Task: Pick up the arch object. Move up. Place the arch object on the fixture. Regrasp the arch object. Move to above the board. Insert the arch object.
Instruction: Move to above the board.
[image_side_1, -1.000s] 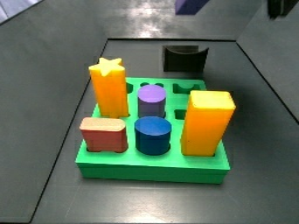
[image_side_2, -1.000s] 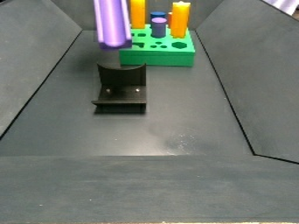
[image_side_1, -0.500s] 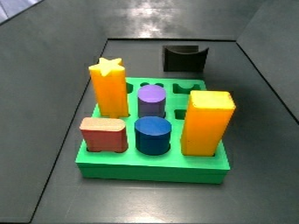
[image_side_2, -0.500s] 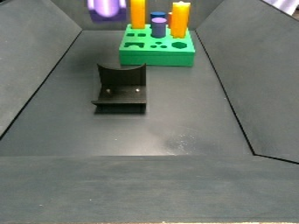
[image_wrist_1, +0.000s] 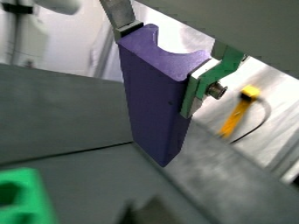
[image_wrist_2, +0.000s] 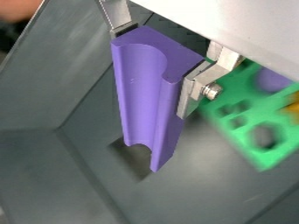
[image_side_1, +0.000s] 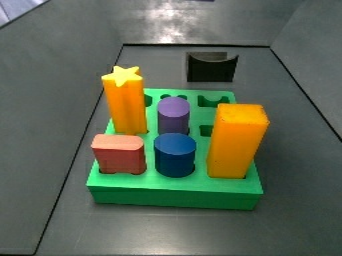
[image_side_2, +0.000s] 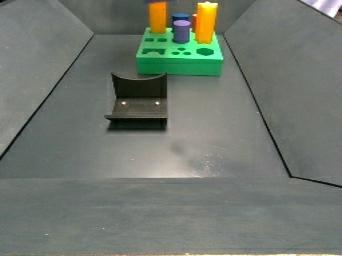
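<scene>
In a wrist view, the arch object (image_wrist_1: 158, 92) is being clamped between the two silver fingers (image_wrist_1: 117, 12) of the gripper (image_wrist_1: 163, 48), its grooved face turned outward, and it is being held clear of the dark floor. A green corner of the board (image_wrist_1: 24, 194) is being shown low beside it.

In a wrist view, the arch object (image_wrist_2: 149, 96) is being gripped by the gripper (image_wrist_2: 158, 44) in the same way, hanging lengthwise above the floor, with the board (image_wrist_2: 251, 131) and its shaped holes being seen beyond it.

In a side view, neither the gripper nor the arch object is being shown. The board (image_side_1: 120, 185) is being occupied by an orange star block (image_side_1: 124, 98), an orange square block (image_side_1: 238, 138), a purple cylinder (image_side_1: 173, 113), a blue cylinder (image_side_1: 174, 154) and a red block (image_side_1: 118, 153). The fixture (image_side_1: 210, 67) is being seen behind it, apart from it.

In a side view, the fixture (image_side_2: 138, 97) is being shown standing bare on the floor, with the board (image_side_2: 181, 62) well behind it.
</scene>
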